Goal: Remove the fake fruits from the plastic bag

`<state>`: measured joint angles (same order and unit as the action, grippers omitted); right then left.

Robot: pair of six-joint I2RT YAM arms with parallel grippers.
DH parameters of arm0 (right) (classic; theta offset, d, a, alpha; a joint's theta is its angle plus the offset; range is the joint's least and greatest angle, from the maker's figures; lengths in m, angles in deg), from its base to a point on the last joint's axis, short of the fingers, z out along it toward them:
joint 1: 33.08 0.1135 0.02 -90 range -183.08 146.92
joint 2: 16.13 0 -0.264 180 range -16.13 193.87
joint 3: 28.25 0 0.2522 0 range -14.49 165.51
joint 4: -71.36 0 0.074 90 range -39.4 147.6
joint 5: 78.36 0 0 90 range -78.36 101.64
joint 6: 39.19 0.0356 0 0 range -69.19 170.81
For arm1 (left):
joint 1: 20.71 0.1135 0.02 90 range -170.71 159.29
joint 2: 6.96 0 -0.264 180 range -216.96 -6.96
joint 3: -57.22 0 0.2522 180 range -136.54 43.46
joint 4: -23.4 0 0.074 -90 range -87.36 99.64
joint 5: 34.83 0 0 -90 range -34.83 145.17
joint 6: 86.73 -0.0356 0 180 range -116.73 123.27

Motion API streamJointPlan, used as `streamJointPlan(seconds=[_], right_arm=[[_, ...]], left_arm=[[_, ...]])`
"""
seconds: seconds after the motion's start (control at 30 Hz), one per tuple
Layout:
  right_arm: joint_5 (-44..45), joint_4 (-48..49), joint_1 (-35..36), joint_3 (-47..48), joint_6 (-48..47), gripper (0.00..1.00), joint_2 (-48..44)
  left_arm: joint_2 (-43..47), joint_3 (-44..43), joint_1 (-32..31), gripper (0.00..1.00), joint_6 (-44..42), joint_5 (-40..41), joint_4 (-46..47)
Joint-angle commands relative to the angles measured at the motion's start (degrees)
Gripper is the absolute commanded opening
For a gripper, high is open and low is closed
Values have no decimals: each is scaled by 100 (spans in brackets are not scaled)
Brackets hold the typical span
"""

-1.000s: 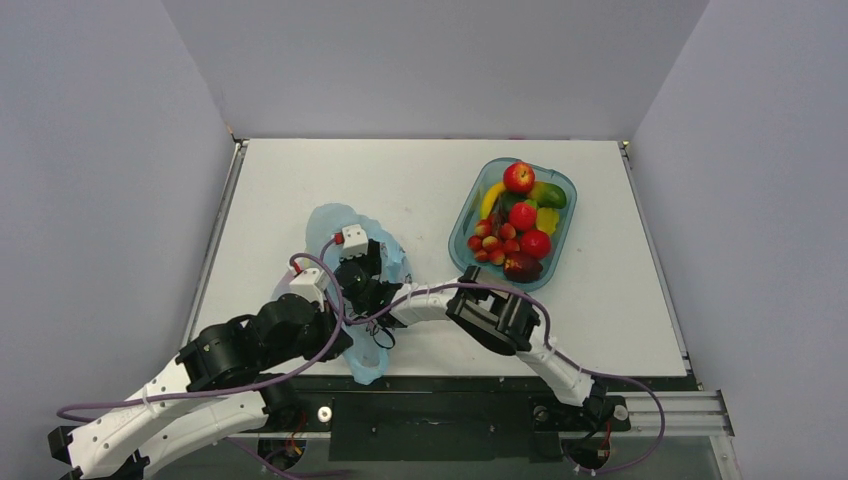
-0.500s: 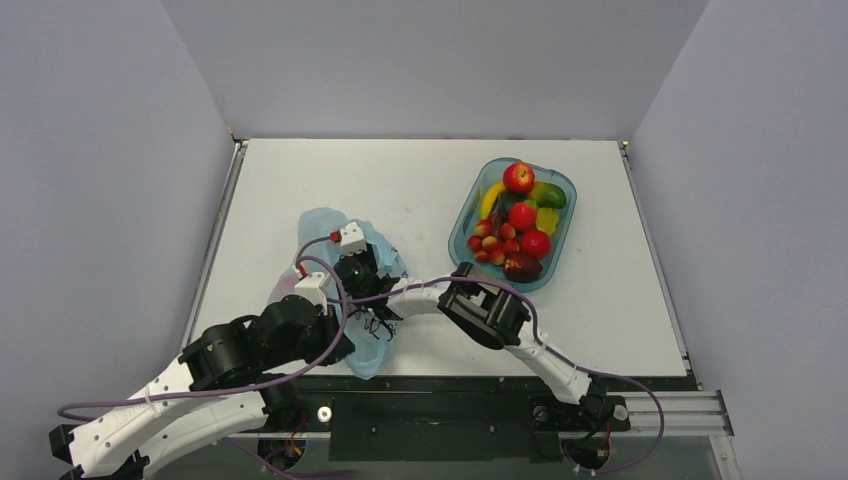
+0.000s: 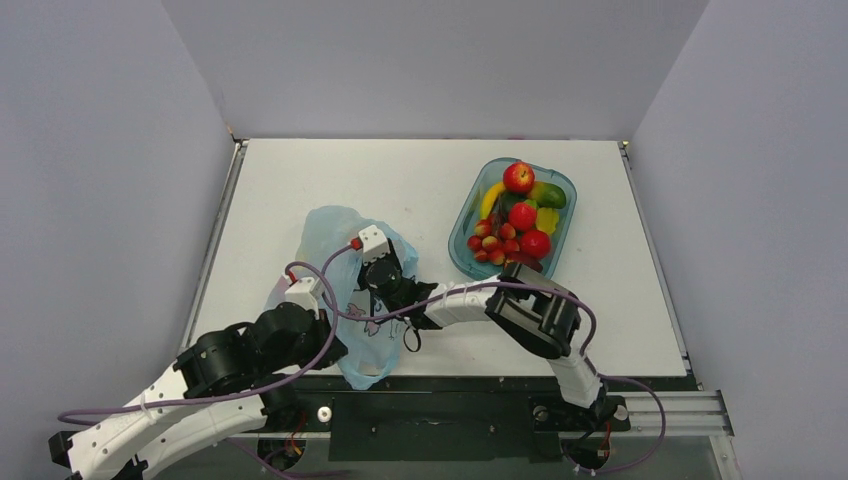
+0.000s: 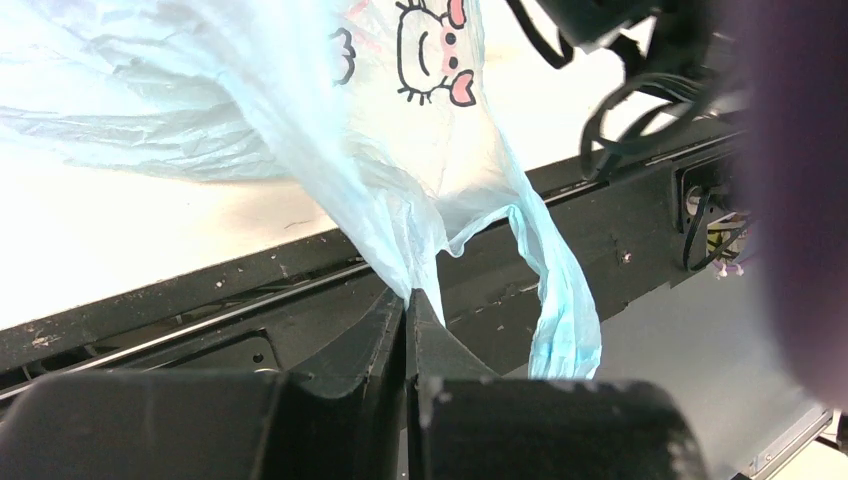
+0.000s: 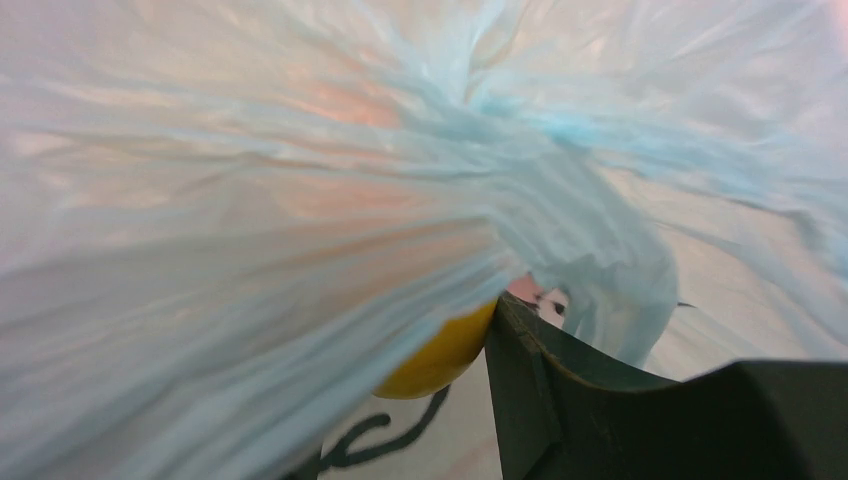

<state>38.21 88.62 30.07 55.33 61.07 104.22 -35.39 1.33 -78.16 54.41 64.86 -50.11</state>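
Observation:
The light-blue plastic bag [image 3: 330, 240] with cartoon prints lies at the table's front left, stretched between both arms. My left gripper [image 4: 410, 300] is shut on a fold of the bag's edge near the table's front rail; one loop handle [image 4: 560, 310] hangs free beside it. In the top view the left gripper [image 3: 338, 350] sits at the bag's near corner. My right gripper [image 3: 388, 282] reaches into the bag. In the right wrist view a yellow fruit [image 5: 445, 355] presses against the one visible finger [image 5: 540, 400]. Bag film hides the other finger. The bag hides the other fruits.
A teal transparent tub [image 3: 457, 250] stands at the back right, holding red apples, strawberries, a mango and a banana. The black front rail [image 4: 150, 310] runs just below the left gripper. Purple cables loop over the bag.
My right gripper has moved right inside the bag, dragging the bag with it. The bag now stands fuller and wider. The left arm has shifted slightly toward the near edge.

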Motion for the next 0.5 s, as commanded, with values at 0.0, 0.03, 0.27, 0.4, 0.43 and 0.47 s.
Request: streamJointPlan(seconds=[0.0, 0.03, 0.27, 0.4, 0.43, 0.47], right_arm=[[-205, 523, 110, -485, 14, 0, -753], [-236, 511, 123, -570, 47, 0, -826], [-926, 157, 263, -1412, 540, 0, -1614], [-1186, 75, 371, -2024, 832, 0, -2134], [-1258, 34, 368, -2225, 883, 0, -2329], [-1356, 8, 366, -2332, 956, 0, -2419]], left_arm=[[34, -17, -32, 0, 138, 252, -23], [3, -25, -36, 0, 136, 287, -39], [-217, -421, -30, 0, -139, 632, 181], [-489, -772, -34, 0, -422, 930, 144], [-583, -876, -30, 0, -443, 1000, 115], [-657, -916, -34, 0, -476, 1125, 69]])
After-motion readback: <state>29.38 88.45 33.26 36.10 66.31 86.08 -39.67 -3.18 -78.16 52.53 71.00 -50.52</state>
